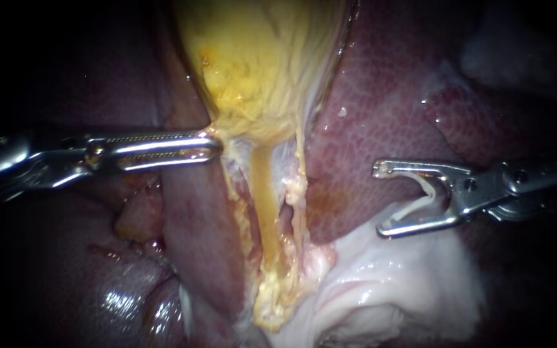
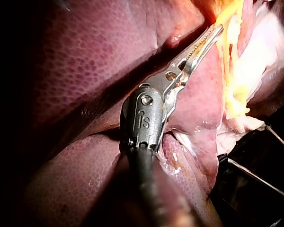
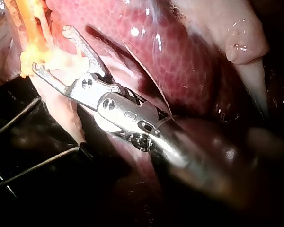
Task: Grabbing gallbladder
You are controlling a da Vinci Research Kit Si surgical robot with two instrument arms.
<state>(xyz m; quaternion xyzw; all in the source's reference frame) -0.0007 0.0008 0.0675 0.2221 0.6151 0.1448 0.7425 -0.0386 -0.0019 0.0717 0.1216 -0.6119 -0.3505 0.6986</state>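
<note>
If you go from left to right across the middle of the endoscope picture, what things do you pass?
You pass the left instrument → yellow strand hanging under the gallbladder → liver → right instrument, jaws open.

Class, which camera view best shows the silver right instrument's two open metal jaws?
Endoscope view: the right instrument lies side-on, jaws clearly apart. Right wrist view shows them from behind, against pale tissue; left wrist view misses them.

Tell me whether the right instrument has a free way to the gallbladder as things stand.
Probably yes. The right instrument has its jaws open and facing the gallbladder, with only bare liver between them. The left instrument grips it from the far side, out of the way.
</note>
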